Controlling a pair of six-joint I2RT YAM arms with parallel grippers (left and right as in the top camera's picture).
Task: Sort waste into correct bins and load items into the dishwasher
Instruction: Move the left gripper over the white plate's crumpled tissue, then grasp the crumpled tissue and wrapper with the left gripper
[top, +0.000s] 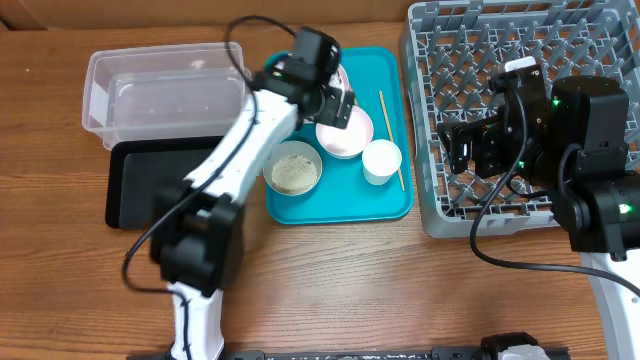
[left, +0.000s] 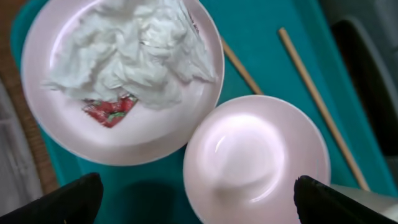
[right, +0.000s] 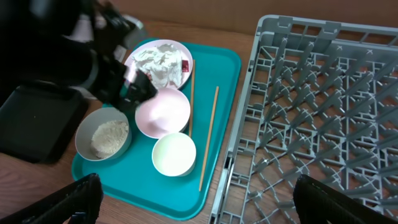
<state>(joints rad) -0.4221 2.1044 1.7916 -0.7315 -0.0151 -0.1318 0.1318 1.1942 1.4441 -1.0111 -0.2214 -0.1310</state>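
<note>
A white plate (left: 124, 146) on the teal tray holds a crumpled white tissue (left: 130, 50) and reddish scraps (left: 109, 113). An empty white bowl (left: 255, 155) sits beside it, with two wooden chopsticks (left: 317, 106) to the right. My left gripper (left: 202, 208) is open and empty above the plate and this bowl (top: 345, 132). A second bowl holds the rice (top: 292, 172), and a white cup (top: 381, 160) stands next to it. My right gripper (right: 199, 205) is open and empty, over the left edge of the grey dish rack (top: 470, 60).
The teal tray (top: 340, 205) lies in the middle. The clear tub (top: 150, 95) is at the back left, with the black tray (top: 150, 190) in front of it. The left arm (right: 93, 56) reaches over the tray's left side.
</note>
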